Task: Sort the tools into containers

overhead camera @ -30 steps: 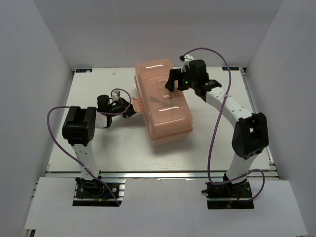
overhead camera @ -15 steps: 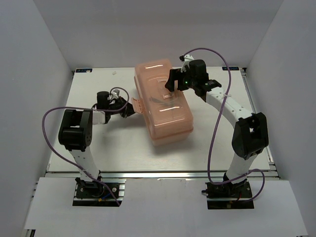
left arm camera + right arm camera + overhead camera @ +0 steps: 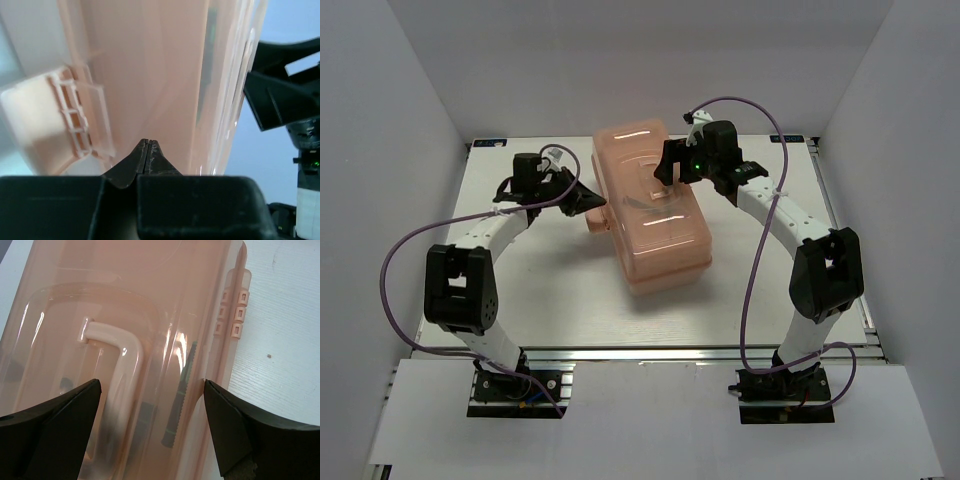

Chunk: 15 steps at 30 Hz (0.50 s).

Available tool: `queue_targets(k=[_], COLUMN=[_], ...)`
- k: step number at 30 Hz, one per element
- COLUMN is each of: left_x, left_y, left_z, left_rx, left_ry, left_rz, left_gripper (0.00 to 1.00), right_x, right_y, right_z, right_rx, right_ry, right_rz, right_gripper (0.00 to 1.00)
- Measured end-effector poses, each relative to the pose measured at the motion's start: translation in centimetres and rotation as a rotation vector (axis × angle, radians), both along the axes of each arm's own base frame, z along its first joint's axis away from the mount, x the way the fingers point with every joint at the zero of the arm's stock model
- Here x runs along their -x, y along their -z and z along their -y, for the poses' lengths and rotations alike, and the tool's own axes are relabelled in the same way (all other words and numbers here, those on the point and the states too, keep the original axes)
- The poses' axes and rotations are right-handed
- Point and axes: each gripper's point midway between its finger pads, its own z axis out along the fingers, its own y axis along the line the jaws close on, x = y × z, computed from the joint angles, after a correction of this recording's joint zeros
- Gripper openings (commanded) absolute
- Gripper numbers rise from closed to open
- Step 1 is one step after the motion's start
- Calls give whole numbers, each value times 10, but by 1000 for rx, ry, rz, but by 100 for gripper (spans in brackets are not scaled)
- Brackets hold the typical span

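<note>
The salmon-pink toolbox (image 3: 655,225) lies closed on the table, its lid handle (image 3: 125,365) on top. My right gripper (image 3: 665,170) hovers open over the lid (image 3: 151,385), fingers spread either side of the handle. Through the lid I see a dark green screwdriver handle (image 3: 181,395) and another dark tool (image 3: 145,422). The wrench is hidden. My left gripper (image 3: 590,203) is shut and empty (image 3: 148,142), its tip close to the box's left wall (image 3: 160,75), beside the open latch flap (image 3: 75,117).
The latch flap (image 3: 601,218) sticks out from the box's left side. Hinge lugs (image 3: 231,310) line the box's right edge. White table (image 3: 280,340) lies beyond them. The right arm (image 3: 285,100) shows past the box in the left wrist view.
My left arm has swung its wrist toward the far side, and its shut gripper now sits higher along the box's left wall. The right arm and the box have not moved.
</note>
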Motion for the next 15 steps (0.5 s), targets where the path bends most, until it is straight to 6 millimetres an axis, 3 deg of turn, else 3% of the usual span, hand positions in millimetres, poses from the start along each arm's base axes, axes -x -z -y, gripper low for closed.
queue_targets(k=[3,9,12,15], left_x=[8,14,13,8], left_y=[2,14,16,1], left_z=[6,1,-12,-43], left_rx=[-6,-40,-87,-125], left_ry=[21,7,-40,-145], left_rz=[-20,-70,-75,-41], left_gripper=[0,0,0,0], right_x=[0,0,0,0], right_y=[0,0,0,0], right_z=[0,0,0,0], right_rx=[0,1,1,2], right_ry=[0,-1,-1,-1], right_rz=[1,2,2,2], right_gripper=[87,87,87,87])
